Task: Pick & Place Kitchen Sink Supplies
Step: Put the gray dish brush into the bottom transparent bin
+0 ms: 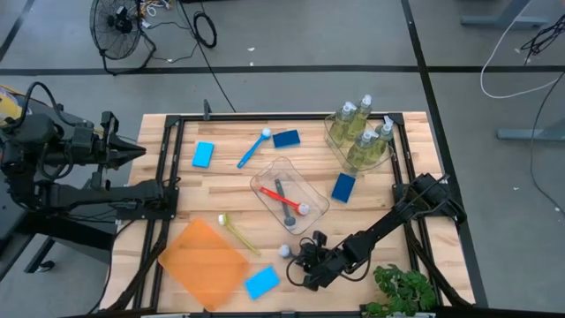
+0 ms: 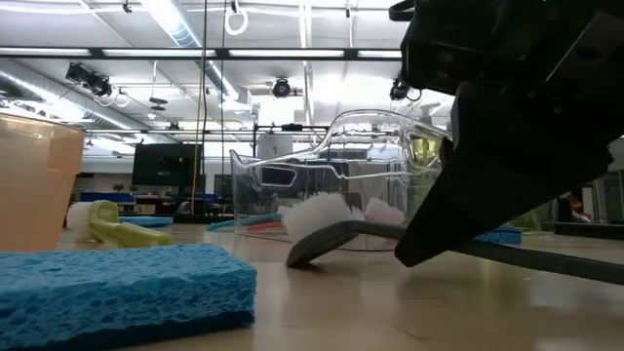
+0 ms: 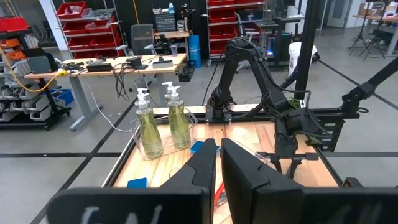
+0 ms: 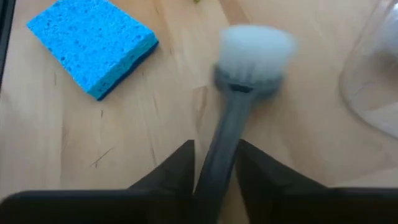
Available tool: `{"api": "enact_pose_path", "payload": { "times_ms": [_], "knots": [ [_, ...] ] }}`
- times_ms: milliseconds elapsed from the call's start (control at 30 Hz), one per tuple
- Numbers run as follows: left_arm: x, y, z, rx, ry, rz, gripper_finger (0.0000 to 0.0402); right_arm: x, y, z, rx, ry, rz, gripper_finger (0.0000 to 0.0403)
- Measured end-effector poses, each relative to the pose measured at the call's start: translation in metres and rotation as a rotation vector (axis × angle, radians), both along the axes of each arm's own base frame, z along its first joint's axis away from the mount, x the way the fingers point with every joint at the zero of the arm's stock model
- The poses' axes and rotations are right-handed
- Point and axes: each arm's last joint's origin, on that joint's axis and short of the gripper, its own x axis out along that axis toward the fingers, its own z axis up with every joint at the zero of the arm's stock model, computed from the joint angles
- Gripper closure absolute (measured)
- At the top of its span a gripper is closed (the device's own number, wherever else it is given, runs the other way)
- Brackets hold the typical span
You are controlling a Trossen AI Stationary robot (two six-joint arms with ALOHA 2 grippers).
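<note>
- We see the right gripper (image 1: pixel 305 262) low over the near part of the table, its two dark fingers (image 4: pixel 177 167) set either side of the handle of a grey brush (image 4: pixel 239 93).
- The handle runs out from between those fingers, and the white bristle head lies just ahead of the fingertips; in the low view the head (image 2: pixel 327 219) is tipped with its bristles upward, and the handle runs nearly level to the gripper.
- The fingers stand narrowly apart and close against the handle; we cannot tell whether they actually press it.
- A blue sponge (image 4: pixel 92 45) lies flat on the wood, off to one side of the fingers and apart from the brush.
- Beyond the brush head stands a clear tub (image 1: pixel 289 194) with a red brush (image 1: pixel 281 199) lying in it.
- A yellow-green brush (image 1: pixel 237 231) lies beside the orange tray (image 1: pixel 205 263).
- The left gripper (image 1: pixel 132 150) waits off the table's left edge, fingers (image 3: pixel 200 171) closed together on nothing.
- Far ahead of those left fingers we see two soap bottles (image 3: pixel 163 121) in another clear tub.
</note>
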Motion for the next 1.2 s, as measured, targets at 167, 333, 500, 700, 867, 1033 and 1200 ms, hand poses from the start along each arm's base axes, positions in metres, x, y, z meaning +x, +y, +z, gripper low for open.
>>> {"api": "enact_pose_path", "payload": {
  "times_ms": [167, 333, 500, 700, 867, 1033, 1200],
  "knots": [
    [0.0, 0.0, 0.0, 0.0, 0.0, 0.0, 0.0374, 0.0, 0.0, 0.0, 0.026, 0.005, -0.007, 0.0353],
    [0.0, 0.0, 0.0, 0.0, 0.0, 0.0, 0.0374, -0.001, 0.001, 0.0, 0.02, 0.005, 0.002, 0.0357],
    [0.0, 0.0, 0.0, 0.0, 0.0, 0.0, 0.0374, -0.001, 0.001, 0.0, 0.017, 0.008, 0.004, 0.0345],
    [0.0, 0.0, 0.0, 0.0, 0.0, 0.0, 0.0374, -0.004, 0.004, 0.005, 0.018, 0.006, 0.014, 0.0359],
    [0.0, 0.0, 0.0, 0.0, 0.0, 0.0, 0.0374, -0.008, 0.007, 0.015, 0.028, -0.007, 0.026, 0.036],
    [0.0, 0.0, 0.0, 0.0, 0.0, 0.0, 0.0374, -0.011, 0.009, 0.028, 0.044, -0.031, 0.037, 0.036],
    [0.0, 0.0, 0.0, 0.0, 0.0, 0.0, 0.0374, -0.014, 0.008, 0.047, 0.074, -0.072, 0.039, 0.036]
  ]
}}
